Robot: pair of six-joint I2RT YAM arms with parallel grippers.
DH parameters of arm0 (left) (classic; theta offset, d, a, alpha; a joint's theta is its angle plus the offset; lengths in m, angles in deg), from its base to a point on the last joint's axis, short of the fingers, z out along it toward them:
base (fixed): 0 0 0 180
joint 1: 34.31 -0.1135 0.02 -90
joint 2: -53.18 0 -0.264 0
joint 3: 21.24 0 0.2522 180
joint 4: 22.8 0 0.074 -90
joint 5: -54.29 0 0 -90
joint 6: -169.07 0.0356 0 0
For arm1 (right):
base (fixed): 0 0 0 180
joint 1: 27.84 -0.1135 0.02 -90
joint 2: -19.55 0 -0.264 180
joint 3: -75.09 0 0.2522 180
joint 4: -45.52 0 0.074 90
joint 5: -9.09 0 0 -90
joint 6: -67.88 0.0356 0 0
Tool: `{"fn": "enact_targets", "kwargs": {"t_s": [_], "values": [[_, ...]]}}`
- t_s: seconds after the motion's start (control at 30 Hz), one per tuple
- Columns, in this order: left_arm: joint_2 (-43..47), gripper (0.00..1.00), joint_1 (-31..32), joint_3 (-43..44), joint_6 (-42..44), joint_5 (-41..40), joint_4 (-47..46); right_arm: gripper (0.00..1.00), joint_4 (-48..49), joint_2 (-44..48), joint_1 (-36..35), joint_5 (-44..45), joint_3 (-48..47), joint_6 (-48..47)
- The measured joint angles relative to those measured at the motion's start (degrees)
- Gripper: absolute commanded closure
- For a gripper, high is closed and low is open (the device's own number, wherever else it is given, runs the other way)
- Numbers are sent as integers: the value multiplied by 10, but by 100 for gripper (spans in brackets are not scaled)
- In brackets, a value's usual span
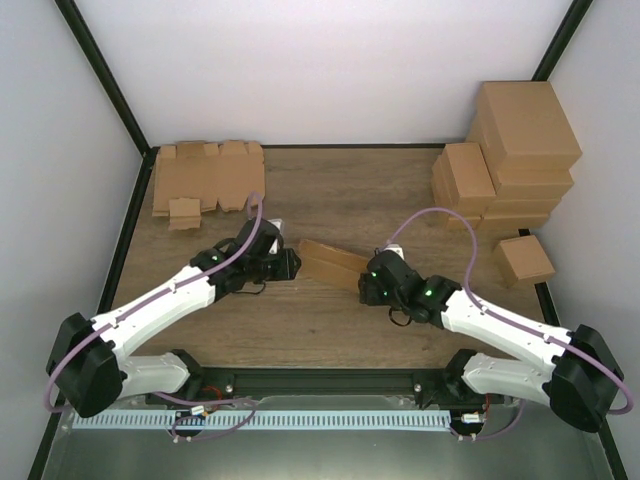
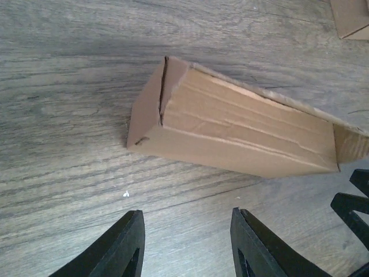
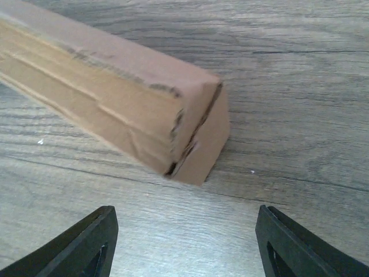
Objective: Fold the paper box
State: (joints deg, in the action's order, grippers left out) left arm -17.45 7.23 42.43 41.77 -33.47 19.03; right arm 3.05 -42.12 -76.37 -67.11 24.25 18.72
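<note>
Now both tools stand off the work. The left tool (image 2: 187,214) has its jaws partly apart with only bare wood between them, and it holds nothing. The right tool (image 3: 187,210) is spread wider and is just as empty. Between the two lies the paper box (image 1: 332,262), a long, slim brown sleeve resting on its side on the desk (image 1: 340,190) and angled across the middle. One end points toward each tool, close in front of the fingertips but apart from them. In the left wrist view the near end flap is tucked in with a slit showing along one edge. In the right wrist view the other end is closed too, though its seam looks scuffed and sits slightly proud.

Judging by this, the folding itself seems unfinished and the step in hand is the closing-up. Farther out, flat blanks (image 1: 205,180) lie at the back left and a pile of finished boxes (image 1: 510,160) stands at the back right. The next move probably calls for both tools to close on the sleeve's ends, gently so the thin walls do not buckle.
</note>
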Motion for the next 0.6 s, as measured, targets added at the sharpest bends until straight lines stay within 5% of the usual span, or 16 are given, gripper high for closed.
{"fn": "enact_targets", "kwargs": {"t_s": [0.33,0.43,0.5,0.6], "values": [[1,57,-29,31,17,55,7,30,-17,-3,44,-72,-43,-34],[1,78,-50,41,21,92,-2,36,-23,7,53,-94,-57,-42],[-3,93,-75,43,29,131,-16,58,-25,16,65,-113,-66,-49],[-20,96,-117,52,35,186,-34,98,-15,31,101,-166,-74,-61]]}}
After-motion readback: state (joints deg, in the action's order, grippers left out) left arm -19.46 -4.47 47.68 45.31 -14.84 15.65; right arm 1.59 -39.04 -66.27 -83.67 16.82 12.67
